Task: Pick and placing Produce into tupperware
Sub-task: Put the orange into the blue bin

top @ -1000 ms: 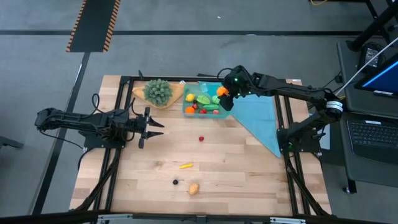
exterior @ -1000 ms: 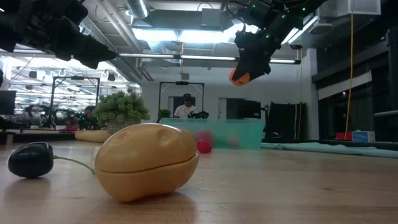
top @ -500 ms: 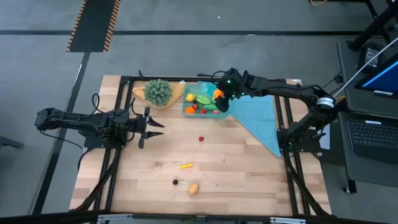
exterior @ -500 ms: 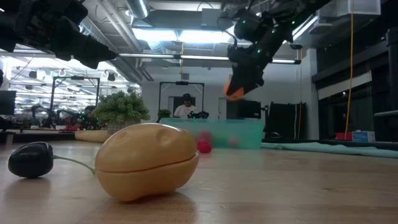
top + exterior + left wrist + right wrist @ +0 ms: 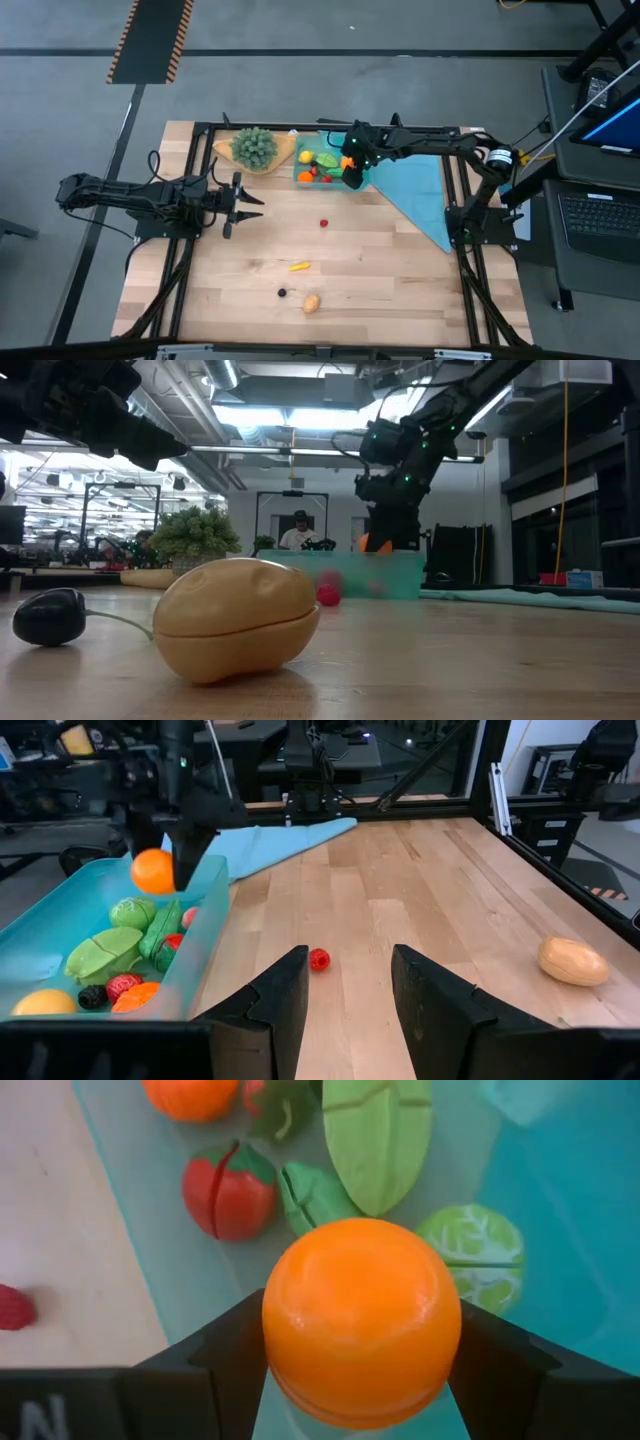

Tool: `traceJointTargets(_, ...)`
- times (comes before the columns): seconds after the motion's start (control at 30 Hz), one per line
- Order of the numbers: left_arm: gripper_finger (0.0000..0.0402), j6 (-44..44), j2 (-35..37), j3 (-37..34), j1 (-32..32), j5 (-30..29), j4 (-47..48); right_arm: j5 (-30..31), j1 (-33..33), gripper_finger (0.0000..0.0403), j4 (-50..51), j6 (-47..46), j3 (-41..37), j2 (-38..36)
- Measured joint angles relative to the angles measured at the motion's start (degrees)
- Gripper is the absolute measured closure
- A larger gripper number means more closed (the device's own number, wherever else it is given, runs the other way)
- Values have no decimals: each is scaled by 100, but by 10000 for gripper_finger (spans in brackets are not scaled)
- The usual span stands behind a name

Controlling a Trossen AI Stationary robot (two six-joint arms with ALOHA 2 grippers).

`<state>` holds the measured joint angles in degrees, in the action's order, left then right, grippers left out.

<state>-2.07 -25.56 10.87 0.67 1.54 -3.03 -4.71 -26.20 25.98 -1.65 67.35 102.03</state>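
- High view: right gripper (image 5: pixel 352 170) clamps one round orange toy fruit (image 5: pixel 347 166) over the clear teal plastic tupperware (image 5: pixel 322 138); four produce pieces lie on the table.
- Left wrist view: left gripper (image 5: pixel 347 992) fingers apart, holding nothing.
- Right wrist view: six toys show in the tupperware below the orange.

Low view: right pincer (image 5: pixel 385 540) tips hidden behind tupperware (image 5: pixel 350 573) wall; contents show only as blurred red smears through the plastic. High view: dark produce piece (image 5: pixel 283 293) on counter (image 5: pixel 380 280) too small to identify. Right wrist view: orange ball (image 5: pixel 360 1320) covers the container floor beneath it.
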Motion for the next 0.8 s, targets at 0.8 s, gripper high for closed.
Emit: traceJointTargets(0.8,264,0,-1,0,1,2,0,4,-24,151,-12,58,-20,392)
